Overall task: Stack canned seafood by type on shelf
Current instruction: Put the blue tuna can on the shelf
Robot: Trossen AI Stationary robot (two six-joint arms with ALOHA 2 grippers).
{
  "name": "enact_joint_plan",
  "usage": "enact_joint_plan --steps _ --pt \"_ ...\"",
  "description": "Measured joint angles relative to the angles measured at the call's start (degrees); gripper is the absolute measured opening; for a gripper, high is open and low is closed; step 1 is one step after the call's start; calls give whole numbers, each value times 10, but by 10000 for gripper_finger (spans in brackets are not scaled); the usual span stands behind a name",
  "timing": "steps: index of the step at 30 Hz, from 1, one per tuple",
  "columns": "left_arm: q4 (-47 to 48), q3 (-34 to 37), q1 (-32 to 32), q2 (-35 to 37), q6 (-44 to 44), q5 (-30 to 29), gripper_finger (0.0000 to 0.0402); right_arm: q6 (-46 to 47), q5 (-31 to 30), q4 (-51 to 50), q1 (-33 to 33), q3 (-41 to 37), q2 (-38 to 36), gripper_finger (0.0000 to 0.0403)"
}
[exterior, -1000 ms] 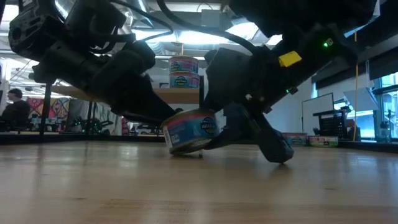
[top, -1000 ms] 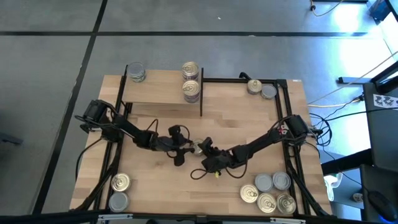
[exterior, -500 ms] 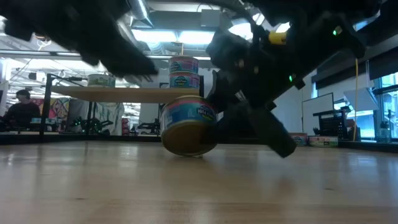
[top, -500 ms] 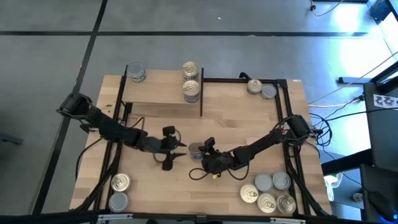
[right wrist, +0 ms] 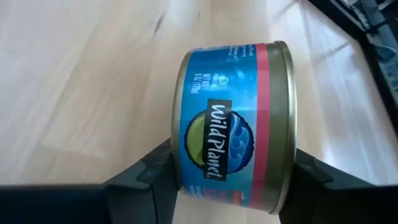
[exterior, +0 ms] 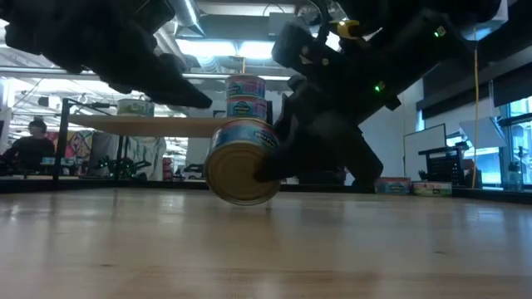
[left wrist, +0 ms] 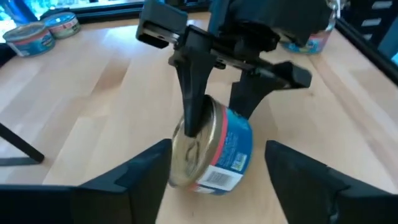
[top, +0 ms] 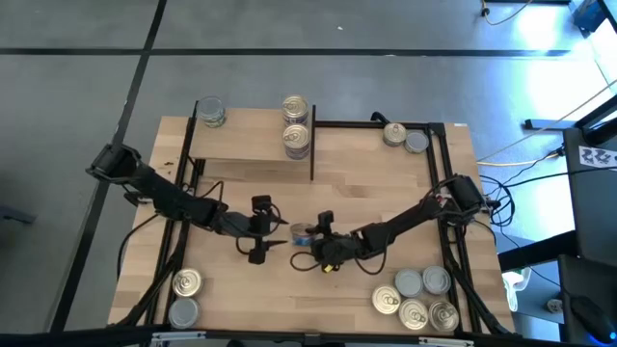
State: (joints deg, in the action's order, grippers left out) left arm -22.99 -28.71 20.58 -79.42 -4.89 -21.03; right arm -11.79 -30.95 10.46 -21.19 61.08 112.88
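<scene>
A blue-labelled can (top: 304,233) with a gold end lies tipped on its side at mid-table, with my right gripper (top: 312,235) shut on it. In the low view its gold end (exterior: 239,173) faces the near edge. My left gripper (top: 280,234) stands open just left of the can, its fingers (left wrist: 146,171) either side of it and apart from it. The shelf (top: 251,145) at the back left carries a single can (top: 210,113) and a stack (top: 296,123). My right gripper pinches the can between its two fingers, one on the gold end (left wrist: 186,146), the other on the opposite flat end (right wrist: 287,162). The fingers (left wrist: 193,93) slant down from the table's right. The can's axis is near level; whether its lower rim touches the wood, I cannot tell.
Loose cans lie at the table's back right (top: 405,137), as a cluster at the front right (top: 416,299), and two at the front left (top: 183,297). The shelf's black frame (top: 312,149) stands upright behind the grippers. Bare wood lies toward the near edge.
My left gripper has let go of the can, risen and drawn back toward the table's left. My right gripper has rolled and lifted slightly, turning the can from nearly upright onto its side, gold end toward the near edge.
</scene>
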Motion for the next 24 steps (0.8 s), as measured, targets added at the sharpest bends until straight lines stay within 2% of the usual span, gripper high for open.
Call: enact_joint_plan --steps 5,13,18,21,24 --pt "-3 -4 1 -24 27 1 285 7 26 8 3 0 0 196" --pt "-2 -50 12 -109 69 -1 287 11 26 31 5 1 -1 195" --pt "0 -67 16 -140 103 -28 287 34 26 34 7 1 -1 195" --pt "0 -68 12 -143 110 -40 278 45 38 47 7 1 -1 195" --pt "-1 -68 10 -143 110 -41 247 52 51 67 7 1 -2 195"
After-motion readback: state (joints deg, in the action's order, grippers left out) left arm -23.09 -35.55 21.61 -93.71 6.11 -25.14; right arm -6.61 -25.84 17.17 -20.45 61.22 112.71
